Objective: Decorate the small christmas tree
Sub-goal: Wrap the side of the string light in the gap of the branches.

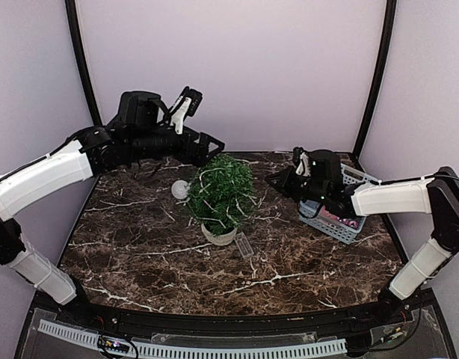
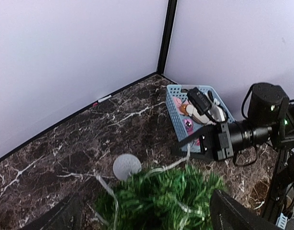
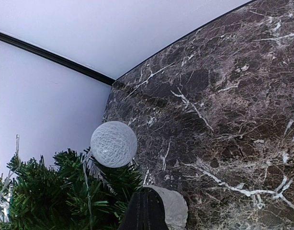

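Small christmas tree point(image 1: 220, 191) stands upright in its pot point(image 1: 218, 235), long axis vertical. Left gripper point(image 1: 208, 147) is spread wide and empty, just above the treetop, so it's the nearer arm. Right gripper point(image 1: 277, 179) is pinched shut, near the tree's right side; can't tell if it holds anything.
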{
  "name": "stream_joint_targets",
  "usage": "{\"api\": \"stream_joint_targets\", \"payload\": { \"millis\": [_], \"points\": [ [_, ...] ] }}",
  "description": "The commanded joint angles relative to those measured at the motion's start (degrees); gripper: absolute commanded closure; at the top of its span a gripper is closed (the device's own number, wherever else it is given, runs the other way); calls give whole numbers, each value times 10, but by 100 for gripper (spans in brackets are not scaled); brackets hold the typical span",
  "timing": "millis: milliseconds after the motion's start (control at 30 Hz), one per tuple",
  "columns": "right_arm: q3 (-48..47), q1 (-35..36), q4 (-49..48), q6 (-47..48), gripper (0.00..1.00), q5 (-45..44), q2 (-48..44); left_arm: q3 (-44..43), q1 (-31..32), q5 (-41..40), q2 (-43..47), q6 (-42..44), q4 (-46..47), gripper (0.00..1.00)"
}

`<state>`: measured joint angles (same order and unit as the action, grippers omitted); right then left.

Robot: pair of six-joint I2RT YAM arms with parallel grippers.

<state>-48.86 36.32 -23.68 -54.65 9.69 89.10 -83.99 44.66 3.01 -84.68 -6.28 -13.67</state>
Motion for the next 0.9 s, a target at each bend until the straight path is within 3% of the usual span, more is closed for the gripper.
{"api": "stream_joint_targets", "payload": {
  "millis": [0,200,367,567,700,867],
  "points": [
    [-5,-1,-25,-7,100,32,3,119,3,-47,96,-24,94,5],
    [6,9,22,-10,100,50,-17,330,3,-100,223,-65,181,5],
    [42,23,44,-30,99,41,-51,378,3,-112,273,-81,168,5],
    [90,25,42,-11,58,2,-99,408,3,-96,284,-82,176,5],
    [155,24,20,47,36,-8,-172,421,3,-95,286,-85,178,4],
    [188,24,11,72,38,54,-176,424,3,-92,284,-75,180,4]
  ]
}}
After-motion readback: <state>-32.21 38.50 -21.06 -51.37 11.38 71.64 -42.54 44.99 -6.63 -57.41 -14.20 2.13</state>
